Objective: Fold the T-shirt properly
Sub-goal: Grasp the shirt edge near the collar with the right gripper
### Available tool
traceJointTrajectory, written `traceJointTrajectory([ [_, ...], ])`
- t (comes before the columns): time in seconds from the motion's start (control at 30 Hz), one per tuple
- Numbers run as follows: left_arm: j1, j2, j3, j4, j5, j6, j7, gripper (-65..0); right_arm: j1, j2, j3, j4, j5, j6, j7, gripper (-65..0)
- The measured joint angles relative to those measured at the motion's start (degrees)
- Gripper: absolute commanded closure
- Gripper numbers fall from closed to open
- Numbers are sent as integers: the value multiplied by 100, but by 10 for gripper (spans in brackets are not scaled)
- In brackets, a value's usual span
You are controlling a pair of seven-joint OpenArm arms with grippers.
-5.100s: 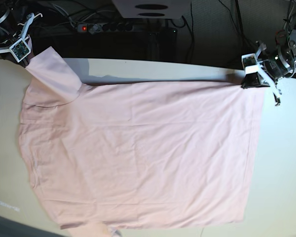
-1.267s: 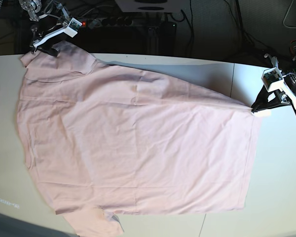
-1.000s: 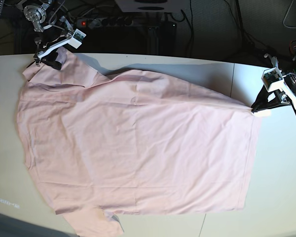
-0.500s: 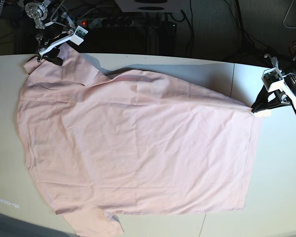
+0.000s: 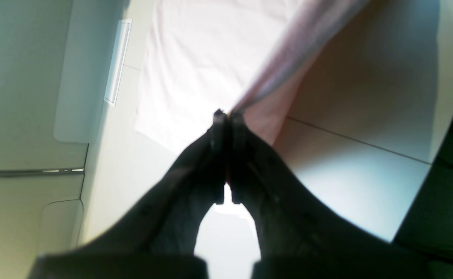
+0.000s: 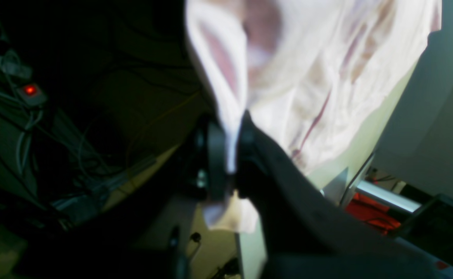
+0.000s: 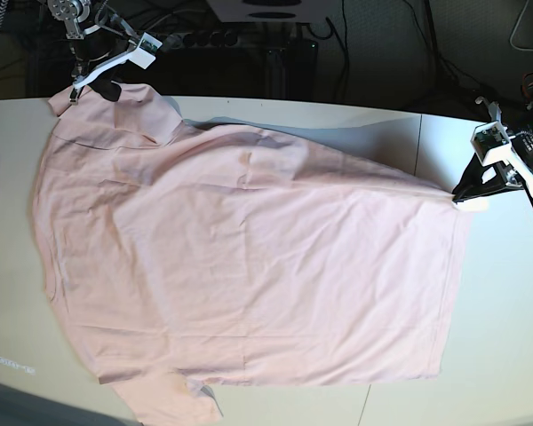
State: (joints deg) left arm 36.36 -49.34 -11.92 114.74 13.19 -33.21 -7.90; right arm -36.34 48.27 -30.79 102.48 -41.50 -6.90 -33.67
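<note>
Pinching far corners at ten and three o'clock, both grippers, right (image 7: 91, 86) and left (image 7: 463, 197), hold the large pale pink cotton T-shirt (image 7: 249, 266) spread flat on the white table (image 7: 506, 311), no fold yet made.

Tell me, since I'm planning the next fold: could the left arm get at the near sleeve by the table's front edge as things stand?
Probably not yet: the left gripper is shut on the T-shirt hem corner, and the near sleeve lies diagonally across the shirt from that gripper.
</note>
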Motion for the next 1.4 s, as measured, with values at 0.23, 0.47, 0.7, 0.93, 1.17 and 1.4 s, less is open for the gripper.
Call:
traceJointTrajectory([
  [0.23, -2, 0, 0, 0, -2, 0, 0, 0, 2, -20, -11, 63, 33, -129, -197, -23],
  [0.47, -2, 0, 0, 0, -2, 0, 0, 0, 17, -17, -9, 44, 142, -129, -284, -65],
  [0.7, -2, 0, 0, 0, -2, 0, 0, 0, 13, 22, -11, 59, -210, -142, -315, 0],
  [0.93, -2, 2, 2, 0, -2, -254, 61, 0, 0, 387, -26, 249, -107, -153, -358, 0],
  [1.17, -2, 0, 2, 0, 0, -306, 61, 0, -114, 625, -17, 684, -52, -164, -452, 0],
  [1.4, -2, 0, 2, 0, -2, -306, 61, 0, -413, 632, 310, 984, -31, -164, -479, 0],
])
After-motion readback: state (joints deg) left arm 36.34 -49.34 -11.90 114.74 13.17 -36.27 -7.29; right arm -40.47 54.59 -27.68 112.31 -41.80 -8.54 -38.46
